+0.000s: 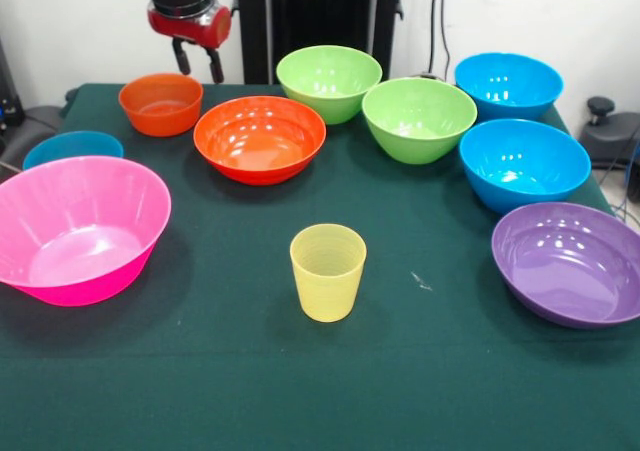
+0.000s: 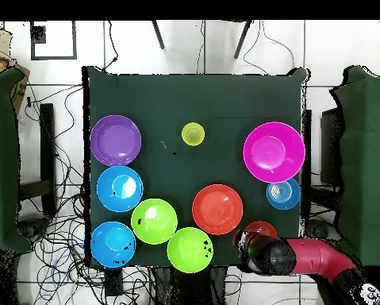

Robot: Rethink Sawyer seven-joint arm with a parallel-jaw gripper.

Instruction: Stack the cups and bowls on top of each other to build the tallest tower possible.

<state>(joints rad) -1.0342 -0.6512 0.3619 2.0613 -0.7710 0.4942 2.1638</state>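
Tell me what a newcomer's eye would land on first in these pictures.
The large pink bowl at the table's left edge in the front view stands out first, biggest and brightest. Next comes the pale-yellow cup, standing alone and upright in the middle foreground, with the purple bowl at the right edge. At the far side the gripper, its fingers apart, hangs above the small orange bowl.

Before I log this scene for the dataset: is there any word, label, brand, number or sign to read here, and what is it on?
None can be read in either view.
The bowls, the yellow cup and the green tablecloth carry no print.
The gripper and its red wrist show no legible marking.
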